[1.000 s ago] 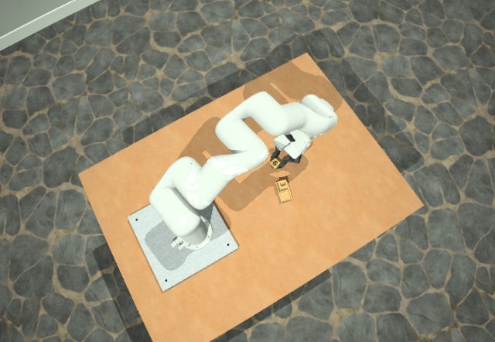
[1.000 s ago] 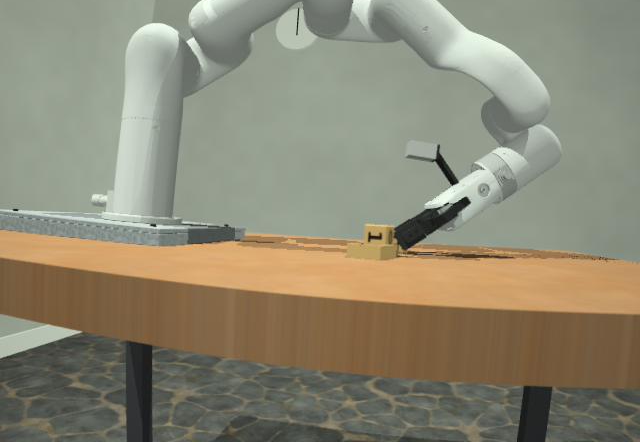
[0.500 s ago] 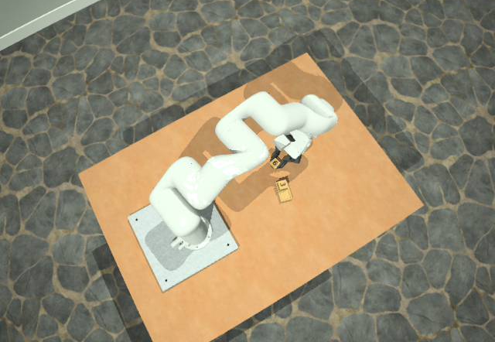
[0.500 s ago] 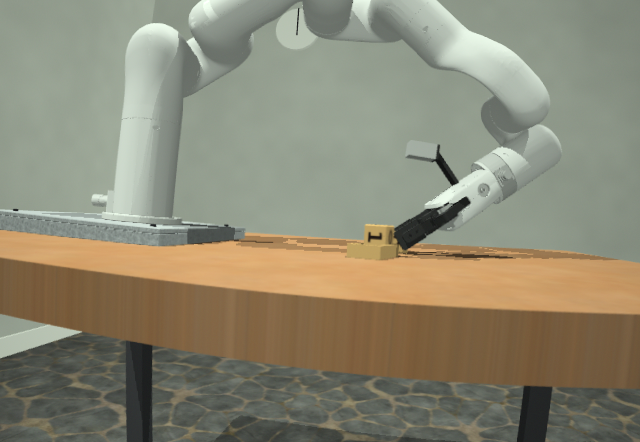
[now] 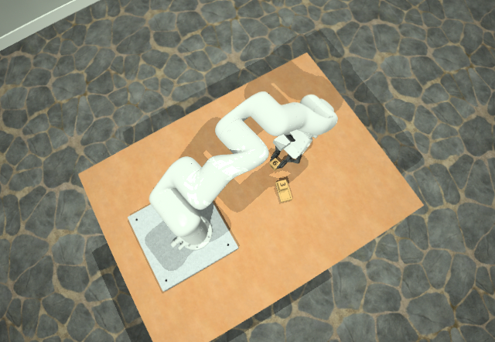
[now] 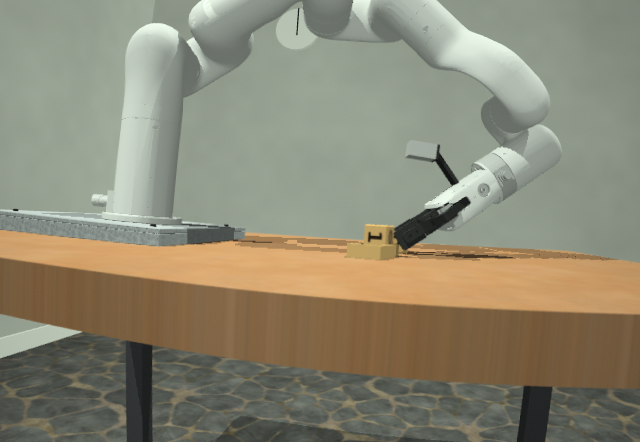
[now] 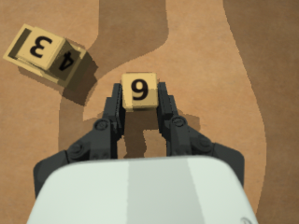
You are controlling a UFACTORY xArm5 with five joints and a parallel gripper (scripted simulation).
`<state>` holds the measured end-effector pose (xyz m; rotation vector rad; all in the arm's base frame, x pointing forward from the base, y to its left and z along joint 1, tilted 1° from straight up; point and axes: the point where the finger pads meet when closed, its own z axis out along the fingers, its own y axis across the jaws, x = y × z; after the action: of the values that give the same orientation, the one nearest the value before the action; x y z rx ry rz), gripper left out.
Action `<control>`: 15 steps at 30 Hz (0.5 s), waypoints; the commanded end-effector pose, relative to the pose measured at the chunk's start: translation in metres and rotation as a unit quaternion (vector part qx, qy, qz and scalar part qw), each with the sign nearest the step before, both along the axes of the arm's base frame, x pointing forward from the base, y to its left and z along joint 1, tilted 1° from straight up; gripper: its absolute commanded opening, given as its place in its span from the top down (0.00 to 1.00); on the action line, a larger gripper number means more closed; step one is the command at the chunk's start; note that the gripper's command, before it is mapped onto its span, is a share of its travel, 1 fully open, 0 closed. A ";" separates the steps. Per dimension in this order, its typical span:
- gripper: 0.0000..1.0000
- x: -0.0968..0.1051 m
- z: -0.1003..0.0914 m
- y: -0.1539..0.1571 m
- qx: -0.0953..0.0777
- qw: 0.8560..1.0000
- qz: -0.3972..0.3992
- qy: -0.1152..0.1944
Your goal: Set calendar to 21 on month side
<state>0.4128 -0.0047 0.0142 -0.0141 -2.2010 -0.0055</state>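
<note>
A yellow cube (image 5: 274, 164) (image 7: 139, 90) with a digit that reads as 6 or 9 on its visible face is between the fingertips of my gripper (image 5: 277, 163) (image 6: 401, 241) (image 7: 140, 93). The fingers are shut on it from both sides, low over the table. Whether it touches the table is unclear. The other cube (image 5: 282, 184) (image 6: 377, 234) (image 7: 39, 47) is in the small yellow tray (image 5: 285, 200) (image 6: 379, 252), at one end. It shows 3 on top, 4 on one side, and a sideways 1 in the exterior view. The tray sits flat. The month's name is not readable.
The wooden table (image 5: 339, 210) (image 6: 465, 282) carries the arm's grey base plate (image 5: 216, 242) (image 6: 170, 235) at the left in the top and exterior views. The tray is close to the gripper, at the upper left in the wrist view. The arm arches over the table and shades the held cube's surroundings.
</note>
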 end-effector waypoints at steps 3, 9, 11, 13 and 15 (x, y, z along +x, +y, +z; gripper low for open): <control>0.71 0.001 0.001 0.000 0.000 1.000 0.000 -0.002; 0.63 0.001 0.001 0.000 0.000 1.000 0.000 -0.002; 0.63 0.001 0.001 0.000 0.000 1.000 0.000 -0.002; 0.59 0.001 0.001 0.000 0.000 1.000 0.000 -0.002; 0.55 0.001 0.001 0.000 0.000 1.000 0.000 -0.002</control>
<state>0.4128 -0.0047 0.0142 -0.0141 -2.2011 -0.0055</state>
